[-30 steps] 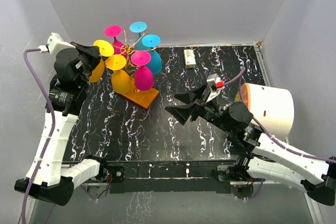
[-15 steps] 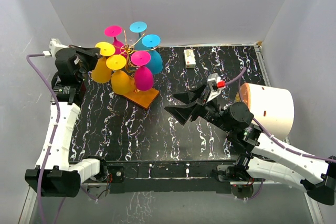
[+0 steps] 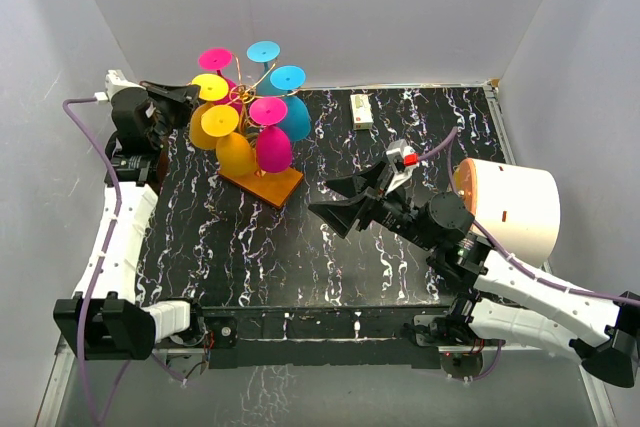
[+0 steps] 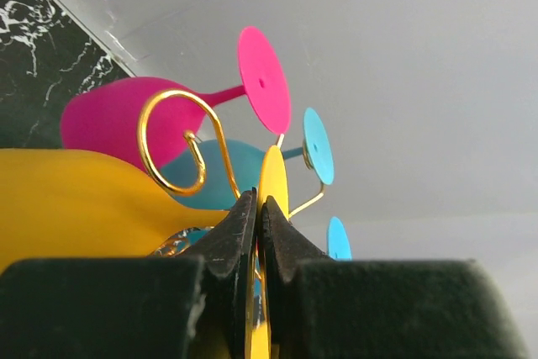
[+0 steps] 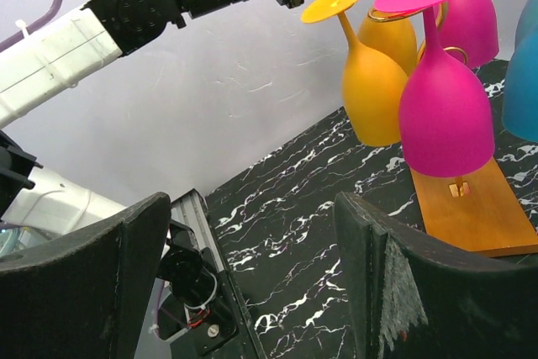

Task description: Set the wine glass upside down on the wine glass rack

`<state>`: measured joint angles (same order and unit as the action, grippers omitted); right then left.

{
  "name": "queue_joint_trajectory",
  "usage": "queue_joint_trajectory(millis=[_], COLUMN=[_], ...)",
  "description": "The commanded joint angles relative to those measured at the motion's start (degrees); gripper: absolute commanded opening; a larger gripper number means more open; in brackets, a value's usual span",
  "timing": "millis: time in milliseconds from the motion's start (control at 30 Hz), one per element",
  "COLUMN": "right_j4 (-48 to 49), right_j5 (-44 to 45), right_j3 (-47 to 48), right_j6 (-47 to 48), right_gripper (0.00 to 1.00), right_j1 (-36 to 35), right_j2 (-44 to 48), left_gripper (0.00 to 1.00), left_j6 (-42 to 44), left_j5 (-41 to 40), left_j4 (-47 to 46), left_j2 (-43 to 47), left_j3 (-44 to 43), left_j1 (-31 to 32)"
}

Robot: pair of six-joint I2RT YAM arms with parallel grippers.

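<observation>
— Which step is this?
— Hanging. Upper left, the left gripper [image 3: 188,97] pinches the yellow plastic wine glass [image 3: 210,88] by its foot (bowl down) against the gold wire rack [image 3: 268,185].
— Next?
— Probably seat the stem, then release. At centre, the right gripper [image 3: 321,197] gapes wide, empty.

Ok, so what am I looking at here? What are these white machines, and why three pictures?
They are two robot arms bolted to a black marbled table. One picture looks down from above; the other two come from a camera on each wrist. On the table stands a gold wire rack hung with pink, blue and yellow glasses, upside down. The left arm's fingers pinch the flat foot of a yellow wine glass. The right arm's fingers are open and hold nothing.
</observation>
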<state>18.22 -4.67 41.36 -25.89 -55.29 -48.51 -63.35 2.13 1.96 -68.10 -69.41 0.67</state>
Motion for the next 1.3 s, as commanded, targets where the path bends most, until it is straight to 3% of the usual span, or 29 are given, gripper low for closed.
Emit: queue_joint_trajectory(millis=[0,1267], right_j4=[3.3,2.8], right_j5=[0.0,0.8], right_j3=[0.7,0.6], right_j6=[0.3,0.4], right_gripper=[0.76,0.77], right_j1=[-0.1,-0.2], right_j2=[0.2,-0.5], left_gripper=[0.0,0.0], left_j6=[1.9,7.6], left_j5=[1.0,-3.7], left_j4=[-3.4,-2.0], left_j2=[-1.1,-5.5], left_j3=[-1.7,-4.8], left_j1=[-1.7,-6.6])
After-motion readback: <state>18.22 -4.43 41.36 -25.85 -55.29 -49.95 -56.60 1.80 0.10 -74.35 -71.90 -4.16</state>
